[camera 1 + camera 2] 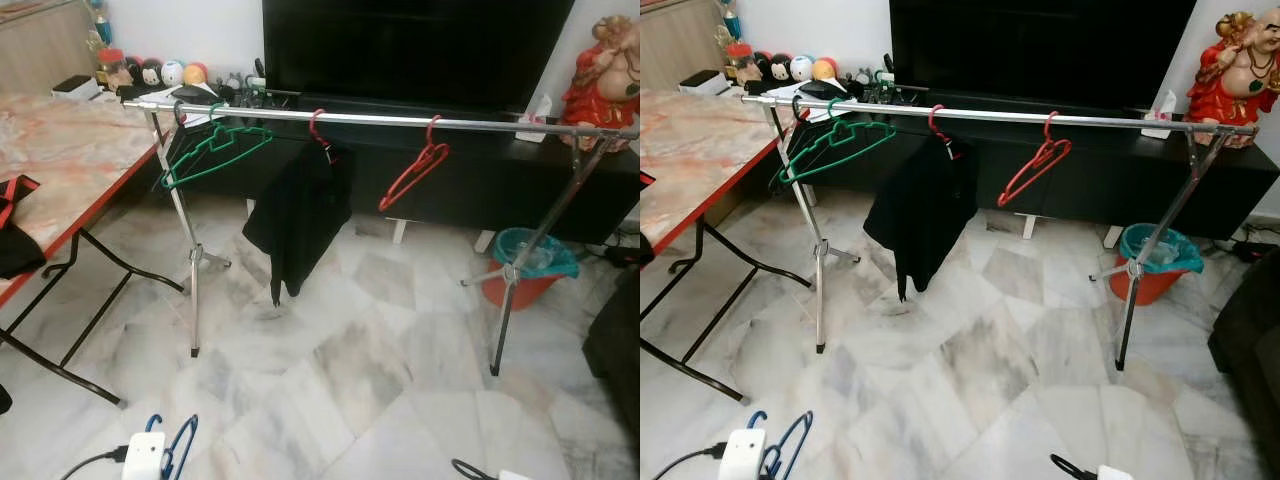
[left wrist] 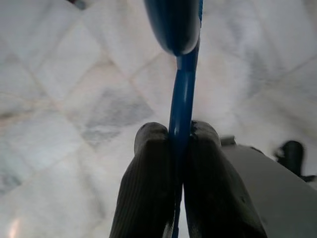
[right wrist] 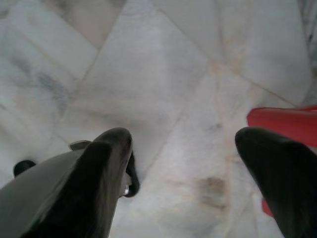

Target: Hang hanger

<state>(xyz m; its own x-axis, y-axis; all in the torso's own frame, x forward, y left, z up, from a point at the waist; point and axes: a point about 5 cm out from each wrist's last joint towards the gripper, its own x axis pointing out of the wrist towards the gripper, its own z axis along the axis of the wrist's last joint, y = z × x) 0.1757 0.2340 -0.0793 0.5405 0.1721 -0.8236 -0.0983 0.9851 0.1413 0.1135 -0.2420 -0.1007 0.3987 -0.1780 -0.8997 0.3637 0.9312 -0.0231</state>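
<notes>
A silver clothes rail [image 1: 400,119] spans the room on two tripod stands. On it hang a green hanger [image 1: 215,148], a red hanger carrying a black garment [image 1: 297,215], and a bare red hanger [image 1: 415,172]. My left gripper [image 2: 181,144] is low at the bottom left, shut on a blue hanger [image 1: 181,447], whose bar [image 2: 182,96] runs up between the two black fingers. My right gripper [image 3: 183,148] hangs open over the marble floor, nothing between its fingers.
A marble-topped folding table [image 1: 60,160] stands at the left. Behind the rail is a black TV console [image 1: 470,170] with a large screen. An orange bucket [image 1: 522,275] with a teal liner sits by the right stand. A dark seat edge [image 1: 615,340] is at far right.
</notes>
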